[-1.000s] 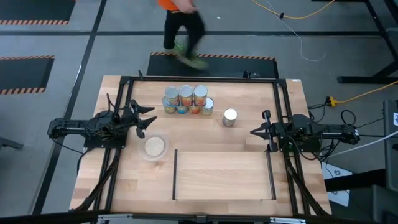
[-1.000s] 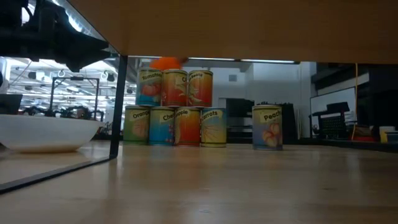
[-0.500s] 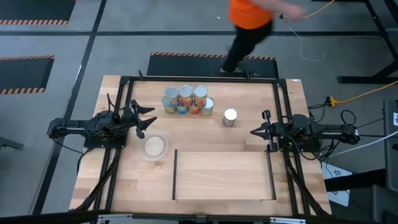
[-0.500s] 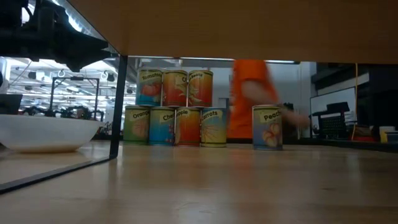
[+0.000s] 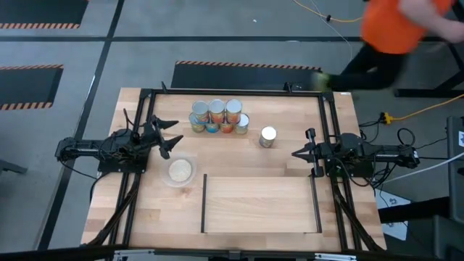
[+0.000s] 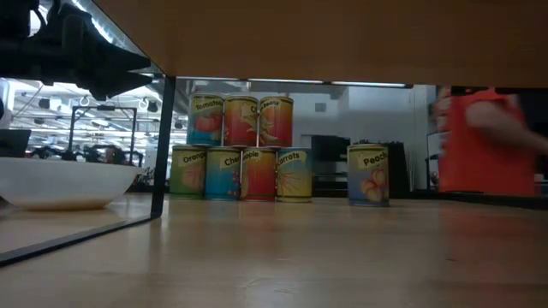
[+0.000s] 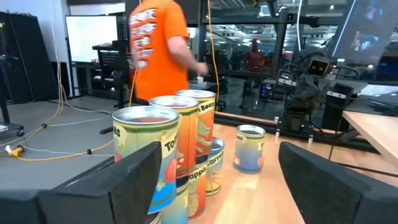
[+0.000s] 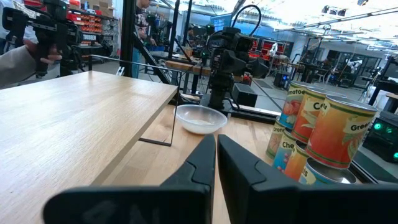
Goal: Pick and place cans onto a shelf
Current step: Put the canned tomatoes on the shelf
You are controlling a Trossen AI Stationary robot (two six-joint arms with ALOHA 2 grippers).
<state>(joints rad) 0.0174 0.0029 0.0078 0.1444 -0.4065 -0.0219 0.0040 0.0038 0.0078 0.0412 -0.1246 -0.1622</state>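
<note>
A two-tier stack of cans (image 5: pixel 216 117) stands at the far middle of the table (image 5: pixel 333 225), with a lone peach can (image 5: pixel 268 136) just to its right. None has yet reached the light-wood shelf (image 5: pixel 261 203), which lies bare at the near middle between its two black bars. The left gripper (image 5: pixel 165 138) hovers just left of the stack with its fingers (image 7: pixel 323 180) spread wide, the stack's upper row directly ahead in its wrist view (the tomato can (image 7: pixel 144 155) nearest). The right gripper (image 5: pixel 299 153) waits near the shelf's far right corner, its fingers pressed together on nothing.

The likeliest trouble is a toppled stack. The upper cans sit on the rims of the lower ones, so a finger that nudges one before closing could push it off and send its neighbours rolling across the table. Spread fingers may also straddle two cans at once, since the tins touch side by side, and closing on the pair would jam or shove them apart. A round clear dish (image 5: pixel 180 170) sits just beside the left arm's route to the shelf, and a low carry could clip it. A person in an orange shirt (image 5: pixel 391 29) is passing beyond the table's far right corner, well apart from both arms for now.
</note>
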